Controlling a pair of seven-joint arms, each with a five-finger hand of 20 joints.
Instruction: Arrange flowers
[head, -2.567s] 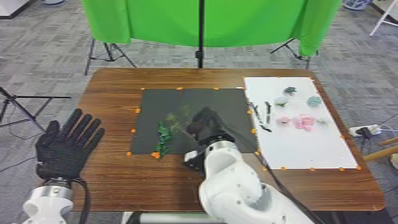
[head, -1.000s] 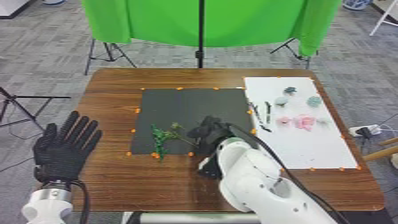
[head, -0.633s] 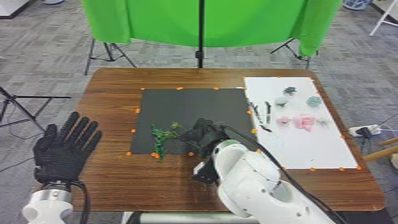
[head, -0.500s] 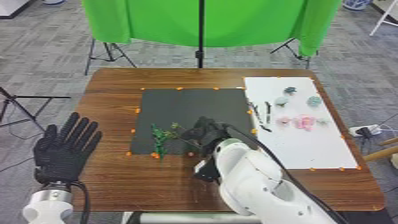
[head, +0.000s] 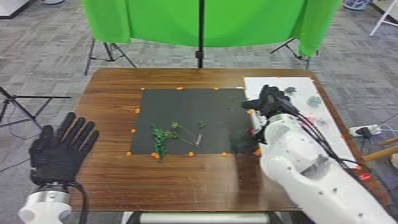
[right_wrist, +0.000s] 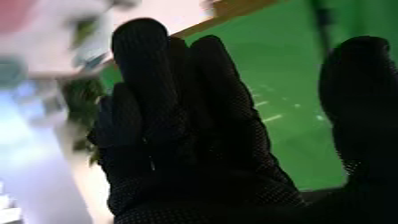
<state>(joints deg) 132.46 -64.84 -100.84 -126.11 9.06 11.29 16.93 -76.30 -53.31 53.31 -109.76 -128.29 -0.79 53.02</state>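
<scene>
My right hand (head: 269, 102) is over the left part of the white sheet (head: 266, 81), covering the dark twigs there. In the right wrist view, the right hand (right_wrist: 200, 170) has nearly straight fingers, its thumb apart. On the black sheet (head: 191, 100) lie a leafy green sprig (head: 159, 140) and, beside it, thin stems (head: 188, 140) with small green tufts. A dark flower (head: 290, 90) and a blue-green one (head: 314, 101) rest on the white sheet; the pink flowers are mostly hidden by the arm. My left hand (head: 60, 155) is open at the table's left edge.
Orange tape bits (head: 190, 154) mark the sheets' edges on the brown table (head: 160, 187). Behind the table hangs a green cloth (head: 258, 30) with a black stand in front. My right arm crosses the table's right side.
My right hand has moved from the black sheet forward and right to the white sheet. Thin stems that it covered now show on the black sheet. My left hand has shifted slightly left.
</scene>
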